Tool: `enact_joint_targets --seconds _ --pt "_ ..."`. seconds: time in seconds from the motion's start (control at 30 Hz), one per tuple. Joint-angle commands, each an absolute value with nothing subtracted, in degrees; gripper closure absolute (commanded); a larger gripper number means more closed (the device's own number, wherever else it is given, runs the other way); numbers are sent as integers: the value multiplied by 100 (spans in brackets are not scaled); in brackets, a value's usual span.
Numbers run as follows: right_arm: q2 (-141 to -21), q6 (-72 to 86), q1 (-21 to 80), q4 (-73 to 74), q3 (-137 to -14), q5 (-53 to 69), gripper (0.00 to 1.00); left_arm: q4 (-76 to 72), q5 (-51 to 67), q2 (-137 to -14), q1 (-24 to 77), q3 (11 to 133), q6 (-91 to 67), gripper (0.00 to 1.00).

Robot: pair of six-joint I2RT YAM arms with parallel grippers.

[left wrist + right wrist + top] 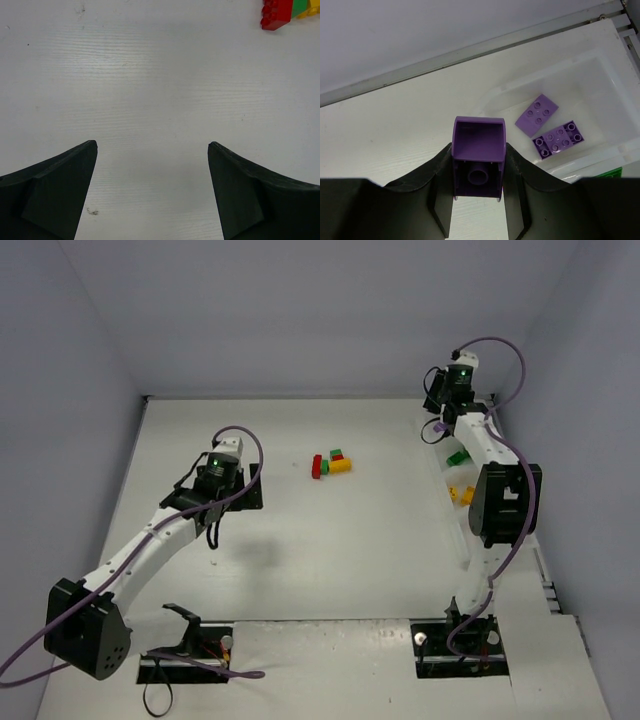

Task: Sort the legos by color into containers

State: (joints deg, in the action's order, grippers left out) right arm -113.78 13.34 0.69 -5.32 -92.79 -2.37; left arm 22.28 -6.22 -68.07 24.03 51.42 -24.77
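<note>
Right wrist: purple brick (478,155) between fingers (440,200)

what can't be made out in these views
top external: the right arm covers part of the containers, hiding some contents; the loose legos are too small to count.
left wrist: the red brick and its neighbours are cut off by the top edge.
right wrist: a green brick is mostly hidden by the right end effector, which grips a purple brick.
</note>
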Motion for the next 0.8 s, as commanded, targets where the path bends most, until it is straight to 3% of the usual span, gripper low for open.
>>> enact_joint_targets --seconds 0.0,0.57,0.77 --pt "-11338 1257 26 -870 -9641 -395 100 2162 -615 -6838 2347 5511 -2566 15" --pt "-11864 1231 -360 -870 -9914 -308 98 2162 -606 -6856 2338 5493 -2795 15" --pt "-12146 1266 -474 -870 -10125 -299 84 2197 -607 -6636 2338 5318 -2988 15"
